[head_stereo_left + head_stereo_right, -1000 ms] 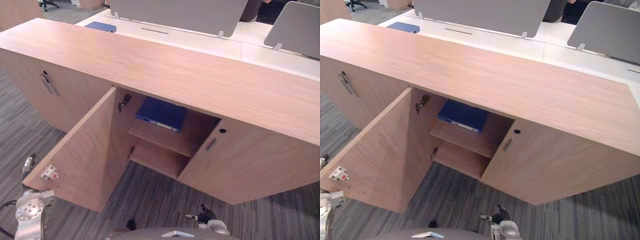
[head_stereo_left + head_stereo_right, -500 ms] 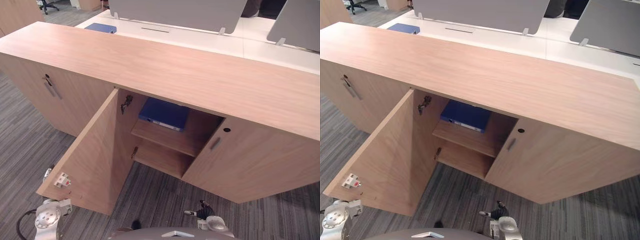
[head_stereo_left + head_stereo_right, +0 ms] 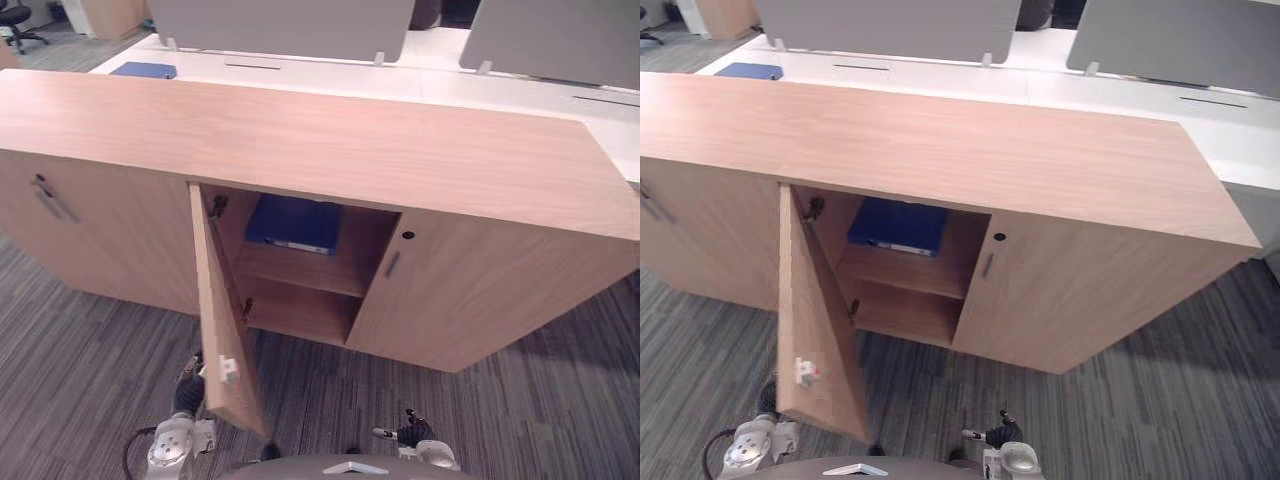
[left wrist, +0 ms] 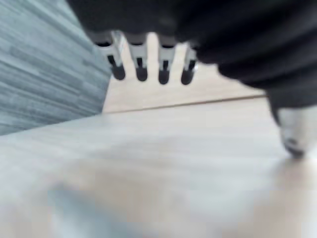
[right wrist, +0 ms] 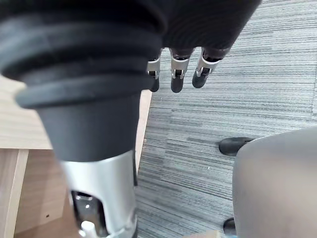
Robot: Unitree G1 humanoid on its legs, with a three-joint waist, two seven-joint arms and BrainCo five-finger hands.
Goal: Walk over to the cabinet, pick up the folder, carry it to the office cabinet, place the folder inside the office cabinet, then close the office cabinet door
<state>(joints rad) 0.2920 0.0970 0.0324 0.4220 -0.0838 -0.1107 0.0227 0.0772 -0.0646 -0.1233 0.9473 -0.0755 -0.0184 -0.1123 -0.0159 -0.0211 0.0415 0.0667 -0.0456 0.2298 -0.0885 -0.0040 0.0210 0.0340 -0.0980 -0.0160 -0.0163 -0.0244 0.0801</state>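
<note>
A blue folder (image 3: 292, 222) lies flat on the upper shelf inside the wooden office cabinet (image 3: 330, 140). The cabinet's left door (image 3: 222, 320) stands out edge-on towards me, roughly half open. My left hand (image 3: 187, 388) is low on the door's outer face; in its wrist view the fingers (image 4: 141, 67) are straight and the thumb tip rests on the wood (image 4: 163, 148). Low at the bottom centre hangs my right hand (image 3: 412, 434), its fingers (image 5: 177, 74) relaxed over the carpet and holding nothing.
The cabinet's right door (image 3: 470, 290) is closed, as are the doors further left (image 3: 80, 230). Behind the cabinet runs a white desk (image 3: 300, 72) with grey screens and a second blue folder (image 3: 143, 70). Grey striped carpet (image 3: 90, 360) lies before the cabinet.
The left door has swung from wide open to about half open, with my left hand following it to the right. The head camera has also shifted, so the cabinet sits squarer.
</note>
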